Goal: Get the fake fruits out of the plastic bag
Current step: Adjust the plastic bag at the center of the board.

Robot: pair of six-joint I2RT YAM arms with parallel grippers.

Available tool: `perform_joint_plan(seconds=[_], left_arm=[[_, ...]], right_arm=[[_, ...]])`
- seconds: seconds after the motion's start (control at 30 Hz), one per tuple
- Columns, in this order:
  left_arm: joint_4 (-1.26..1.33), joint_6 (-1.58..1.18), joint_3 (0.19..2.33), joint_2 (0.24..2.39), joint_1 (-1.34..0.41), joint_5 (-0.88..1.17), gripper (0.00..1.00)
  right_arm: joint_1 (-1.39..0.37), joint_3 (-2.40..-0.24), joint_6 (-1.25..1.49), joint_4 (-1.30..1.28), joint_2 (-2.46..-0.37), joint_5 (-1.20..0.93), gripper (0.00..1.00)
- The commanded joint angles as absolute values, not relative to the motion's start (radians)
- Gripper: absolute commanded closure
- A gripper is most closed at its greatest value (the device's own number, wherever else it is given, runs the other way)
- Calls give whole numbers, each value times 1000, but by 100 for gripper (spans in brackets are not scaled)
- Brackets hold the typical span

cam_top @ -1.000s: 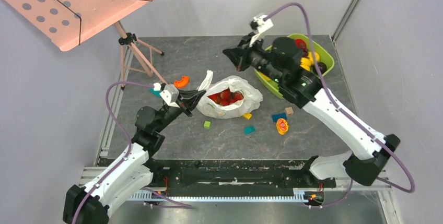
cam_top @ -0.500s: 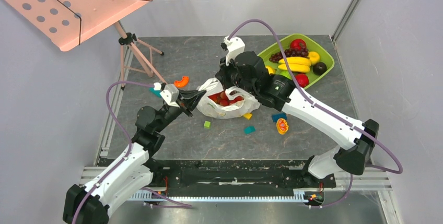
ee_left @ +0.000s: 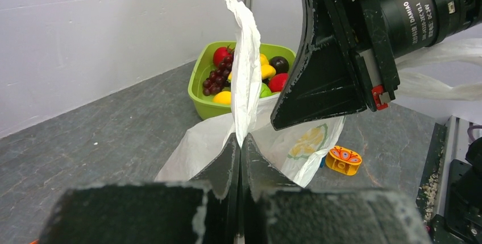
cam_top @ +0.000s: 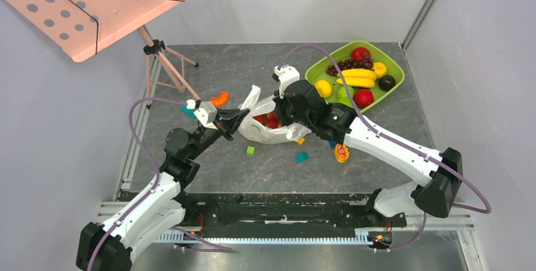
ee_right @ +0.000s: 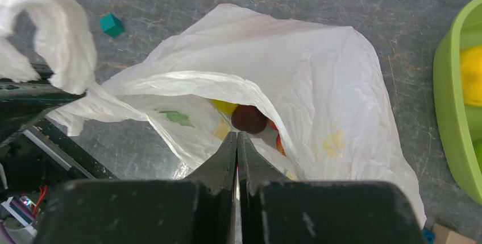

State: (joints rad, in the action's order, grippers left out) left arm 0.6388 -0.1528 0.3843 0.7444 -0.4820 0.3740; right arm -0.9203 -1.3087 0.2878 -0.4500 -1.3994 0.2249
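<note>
Near the middle of the table (cam_top: 253,69), the bag (cam_top: 256,133) is lying with red fruits (cam_top: 267,119) inside, so taking them out is not done. Left claw (ee_left: 240,139) is pinching the handle (ee_left: 245,56). Right claw (ee_right: 237,134), closed up, is pointing into the bag.

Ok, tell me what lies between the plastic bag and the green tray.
Only bare grey table, seen in the right wrist view, separates the plastic bag from the green tray. From above, the right arm overhangs that stretch.
</note>
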Motion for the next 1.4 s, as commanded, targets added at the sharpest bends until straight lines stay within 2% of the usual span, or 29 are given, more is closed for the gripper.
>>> perform_joint_plan(seconds=[0.0, 0.23, 0.47, 0.73, 0.9, 0.93, 0.97, 1.0, 1.1, 1.27, 1.37], left_arm=[[684, -209, 416, 735, -480, 372, 98], [673, -193, 410, 720, -480, 381, 98], [620, -188, 404, 705, -480, 311, 98], [562, -169, 391, 657, -480, 224, 98], [541, -149, 405, 652, -480, 285, 97], [524, -144, 423, 654, -480, 305, 88], [502, -143, 438, 656, -480, 319, 70], [471, -143, 464, 655, -480, 323, 57], [299, -104, 575, 657, -480, 328, 27], [26, -84, 772, 661, -480, 215, 1], [-126, -79, 896, 684, -480, 200, 0]], right_arm=[[-920, -1279, 294, -406, -1388, 268, 100], [-899, -1188, 298, -346, -1440, 336, 100], [-814, -1025, 299, -269, -1371, 323, 100], [-637, -795, 261, -77, -1269, 100, 100], [-617, -776, 212, -8, -1271, 7, 100], [-618, -787, 209, 21, -1271, -25, 100], [-618, -795, 210, 32, -1270, -56, 100], [-618, -806, 211, 37, -1270, -71, 100], [-617, -836, 218, 46, -1266, -89, 100], [-617, -885, 221, 44, -1285, -131, 100], [-618, -913, 225, 44, -1307, -144, 100]])
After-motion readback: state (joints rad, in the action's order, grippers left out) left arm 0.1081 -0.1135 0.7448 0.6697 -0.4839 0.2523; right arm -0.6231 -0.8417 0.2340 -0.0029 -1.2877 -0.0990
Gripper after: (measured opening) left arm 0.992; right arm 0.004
